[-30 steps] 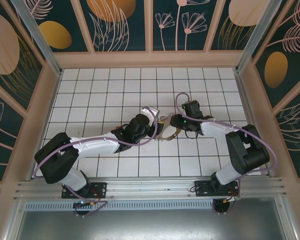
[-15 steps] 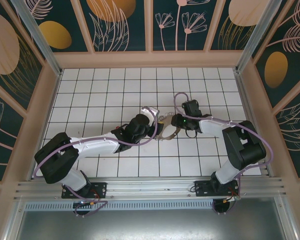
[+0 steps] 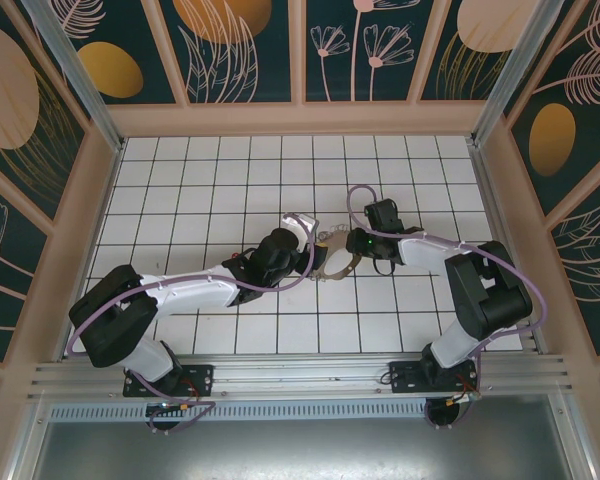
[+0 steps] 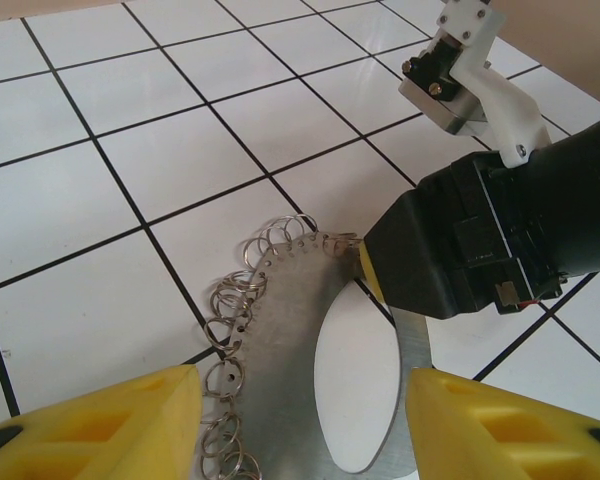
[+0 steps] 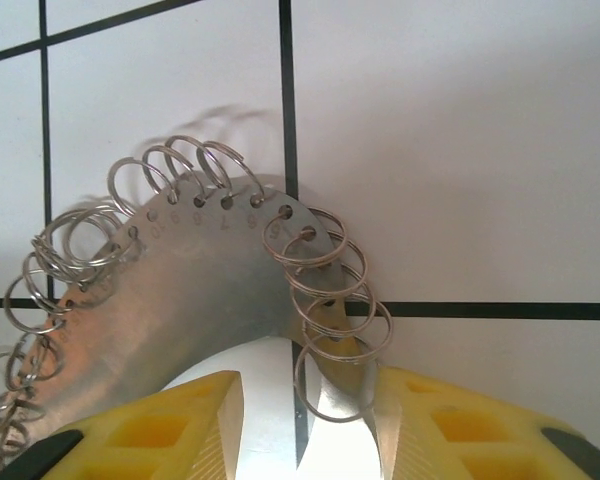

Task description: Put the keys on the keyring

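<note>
Right gripper, from above: the right gripper (image 3: 358,250) has shifted slightly right at the right edge of the keyring (image 3: 342,266) over the past second. Its elbow has pulled back toward the base.
Left gripper, from above: the left gripper (image 3: 310,255) sits at the keyring's left edge and has not moved in that second.
What it means: a two-handed hold on the keyring has not formed. Threading a key appears still ahead.
Floor, from above: the tiled floor (image 3: 180,170) spreads white with black grout on all sides of the keyring.
Room, from above: painted panels (image 3: 240,50) of leaves and orange discs wall in the floor beyond the keyring.
Left gripper, left wrist view: the left gripper (image 4: 300,380) has its yellow fingers (image 4: 100,420) open above the keyring (image 4: 290,300), not clamping it.
Right gripper, left wrist view: the right gripper (image 4: 380,265) presses a yellow pad to the keyring's far rim.
Keyring, left wrist view: a flat steel plate with a leaf-shaped cutout and split rings (image 4: 230,300) hung along its rim.
Right gripper, right wrist view: the right gripper (image 5: 308,400) straddles the rim band of the keyring (image 5: 200,270), one finger inside the cutout and one outside. A gap shows on the inner side, so nothing is pinched yet.
Floor, right wrist view: ring shadows fall on the tile behind the keyring, and the plate lies on it.
</note>
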Controlling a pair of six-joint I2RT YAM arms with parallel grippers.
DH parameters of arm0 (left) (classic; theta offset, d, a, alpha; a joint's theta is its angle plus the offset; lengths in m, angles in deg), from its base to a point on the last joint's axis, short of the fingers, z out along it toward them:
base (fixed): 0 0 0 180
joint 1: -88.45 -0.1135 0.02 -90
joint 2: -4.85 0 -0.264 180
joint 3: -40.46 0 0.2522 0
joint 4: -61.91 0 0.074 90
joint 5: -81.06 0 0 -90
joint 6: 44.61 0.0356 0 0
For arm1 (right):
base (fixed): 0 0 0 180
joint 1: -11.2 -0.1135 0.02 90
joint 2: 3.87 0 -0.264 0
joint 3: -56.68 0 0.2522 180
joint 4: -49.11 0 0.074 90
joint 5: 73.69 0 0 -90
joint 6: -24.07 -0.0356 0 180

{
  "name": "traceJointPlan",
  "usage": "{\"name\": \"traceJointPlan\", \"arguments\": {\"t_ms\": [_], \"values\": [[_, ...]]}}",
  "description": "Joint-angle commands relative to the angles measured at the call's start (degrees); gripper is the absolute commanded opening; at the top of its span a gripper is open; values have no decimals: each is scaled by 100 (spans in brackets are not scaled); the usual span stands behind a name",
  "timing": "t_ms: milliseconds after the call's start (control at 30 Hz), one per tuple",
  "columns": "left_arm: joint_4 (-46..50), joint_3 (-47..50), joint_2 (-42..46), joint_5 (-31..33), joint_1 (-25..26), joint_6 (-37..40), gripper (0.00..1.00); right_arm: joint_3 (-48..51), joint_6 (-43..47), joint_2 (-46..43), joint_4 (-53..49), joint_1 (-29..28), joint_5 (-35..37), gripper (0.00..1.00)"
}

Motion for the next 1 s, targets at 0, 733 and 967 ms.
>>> {"name": "traceJointPlan", "arguments": {"t_ms": [0, 733, 967], "values": [[-196, 80, 65, 91, -1, -72, 56, -165, 237, -91, -281, -74, 337, 38], [-215, 71, 38, 90, -1, -72, 57, -622, 657, 386, -683, -684, 1460, 33], [-223, 72, 16, 99, -6, -61, 57, -614, 657, 429, -711, -730, 1537, 30]]}}
